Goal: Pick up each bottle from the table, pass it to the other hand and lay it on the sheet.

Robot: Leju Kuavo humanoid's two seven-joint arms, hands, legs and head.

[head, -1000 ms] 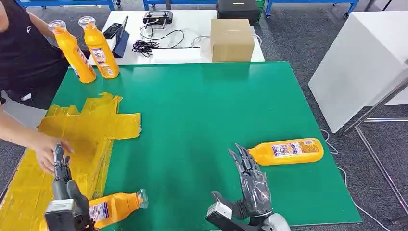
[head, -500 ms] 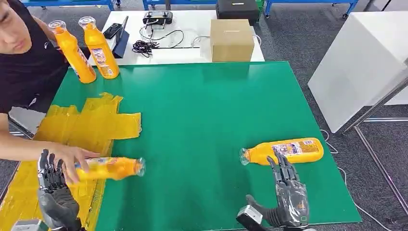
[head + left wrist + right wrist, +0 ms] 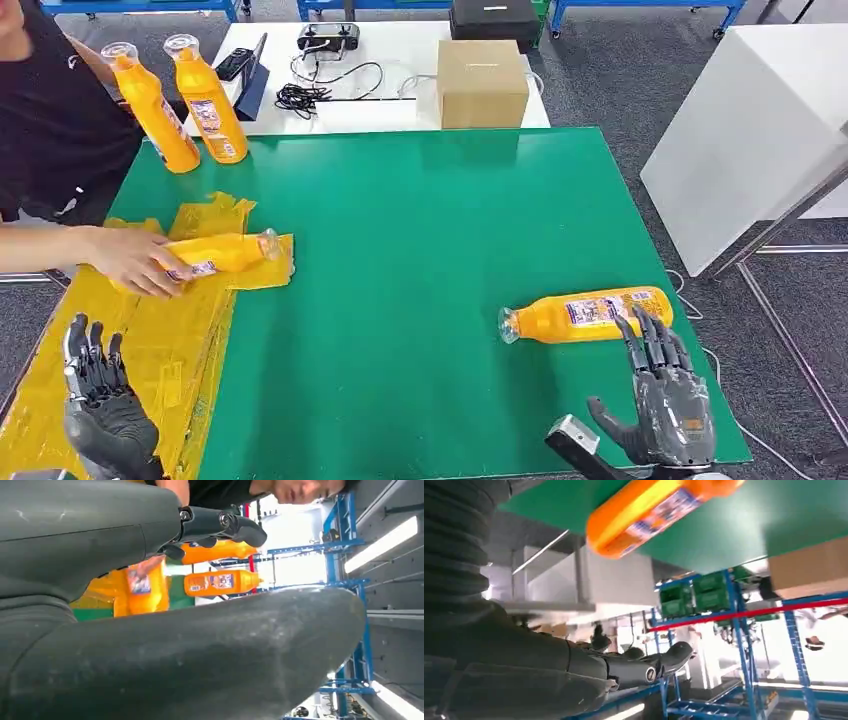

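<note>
right robot hand (image 3: 665,400): empty, fingers spread and pointing up, moving at about 5 o'clock over the bench (image 3: 420,250), just short of the lying bottle; looks lined up for the next pick
left robot hand (image 3: 100,405): also empty, fingers apart, hovering over the near end of the sheet (image 3: 150,340) at about 7 o'clock; probably waiting there to take the hand-off
lying bottle (image 3: 590,314): orange, on its side at roughly 4 o'clock, cap end toward the centre, label up; flat and side-on to the right hand, so should be an easy wrap around the body
sheet: yellow, crumpled, running along the 8 to 10 o'clock edge of the green bench
sheet bottle (image 3: 222,253): lying on the sheet near 9 o'clock, with a person's hand (image 3: 135,260) on it; can't tell if being placed or taken away
spare bottles (image 3: 180,100): two, at the 11 o'clock corner, both upright, well apart from both robot hands, so likely the queue
box (image 3: 482,82): cardboard, on the white table past 12 o'clock, out of the way
guess at stage: one bottle on the sheet, one ready for pickup, grab not yet started
</note>
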